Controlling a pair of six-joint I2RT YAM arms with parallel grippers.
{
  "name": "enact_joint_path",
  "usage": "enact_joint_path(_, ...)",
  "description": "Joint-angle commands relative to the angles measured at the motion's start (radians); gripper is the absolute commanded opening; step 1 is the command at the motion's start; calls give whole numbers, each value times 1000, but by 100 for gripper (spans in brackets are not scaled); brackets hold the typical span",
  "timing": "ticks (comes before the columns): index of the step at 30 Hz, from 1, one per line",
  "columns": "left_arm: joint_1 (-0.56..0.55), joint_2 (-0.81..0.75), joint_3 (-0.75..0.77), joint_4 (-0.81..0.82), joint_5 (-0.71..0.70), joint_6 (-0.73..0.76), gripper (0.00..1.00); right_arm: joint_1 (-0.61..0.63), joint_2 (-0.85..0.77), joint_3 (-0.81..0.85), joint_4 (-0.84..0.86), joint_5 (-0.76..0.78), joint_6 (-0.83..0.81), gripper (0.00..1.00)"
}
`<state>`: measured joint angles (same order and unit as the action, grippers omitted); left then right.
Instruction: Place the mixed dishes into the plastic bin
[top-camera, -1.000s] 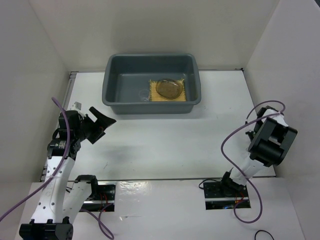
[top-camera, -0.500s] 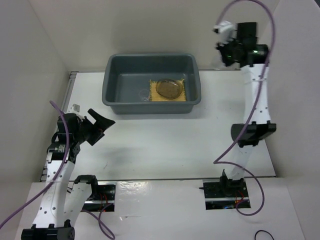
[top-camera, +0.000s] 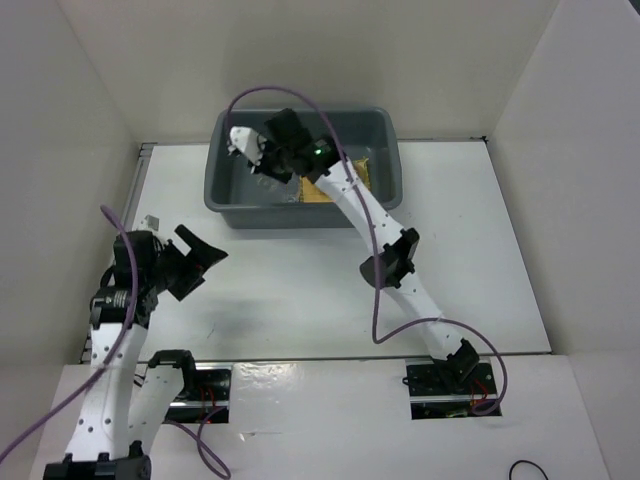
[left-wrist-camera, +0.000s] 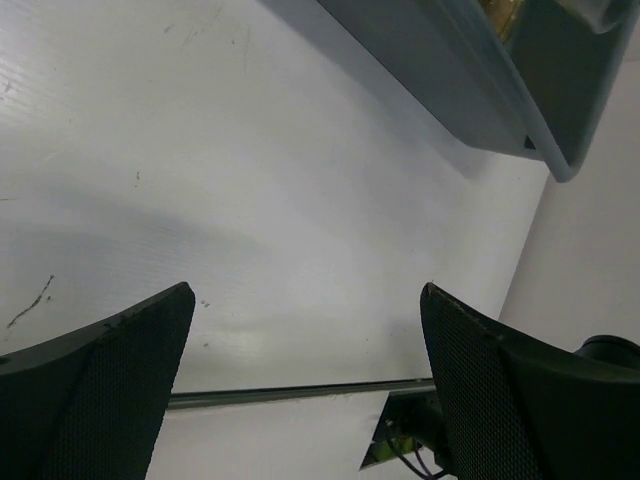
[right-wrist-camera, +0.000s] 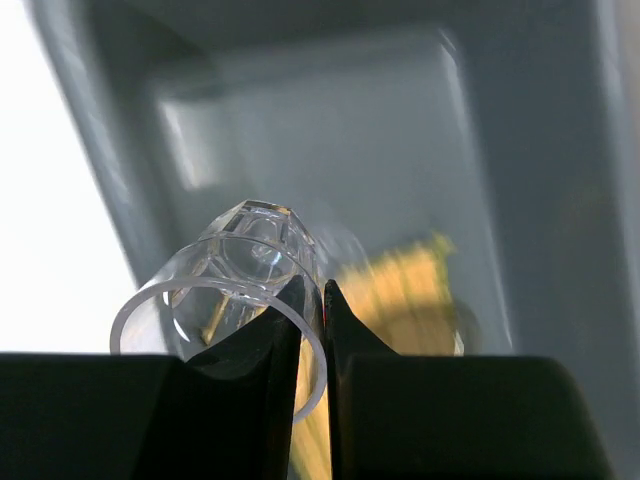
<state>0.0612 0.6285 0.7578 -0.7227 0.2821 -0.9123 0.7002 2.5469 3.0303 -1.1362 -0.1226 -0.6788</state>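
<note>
The grey plastic bin (top-camera: 225, 195) stands at the back of the table. My right gripper (top-camera: 262, 158) reaches over its left half. In the right wrist view it (right-wrist-camera: 312, 295) is shut on the rim of a clear glass cup (right-wrist-camera: 240, 265), held above the bin floor (right-wrist-camera: 330, 130). The yellow woven mat (right-wrist-camera: 400, 285) lies below in the bin; a strip of it (top-camera: 358, 165) shows beside the arm. The brownish plate is hidden under the arm. Another clear cup (top-camera: 290, 192) seems to lie on the bin floor. My left gripper (top-camera: 205, 255) is open and empty over the table (left-wrist-camera: 305, 380).
White walls enclose the table on three sides. The right arm stretches across the middle of the table from its base (top-camera: 445, 375), trailing a purple cable (top-camera: 270, 95). The bin's near corner (left-wrist-camera: 545, 155) shows in the left wrist view.
The right arm has swung from the right side of the table leftward and up over the bin's left half, holding the cup. The left arm has barely shifted.
</note>
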Motion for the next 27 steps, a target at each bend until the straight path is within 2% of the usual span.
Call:
enact_joint_path(1, 6, 112, 154, -62, -31, 131, 100, 25, 13, 13, 208, -15, -42, 0)
enact_joint_path(7, 6, 238, 271, -159, -92, 260, 100, 61, 134, -11, 293, -15, -96, 3)
enact_joint_path(10, 15, 319, 327, -182, -92, 317, 100, 71, 171, -66, 366, 3, -119, 9)
enact_joint_path(14, 15, 401, 345, -182, -92, 363, 100, 81, 216, -111, 435, 35, -172, 13)
enact_joint_path(22, 25, 453, 365, -182, -103, 408, 100, 81, 302, -120, 455, 80, -246, 13)
enact_joint_path(27, 25, 453, 365, -182, -103, 408, 100, 81, 323, -120, 455, 100, -255, 28)
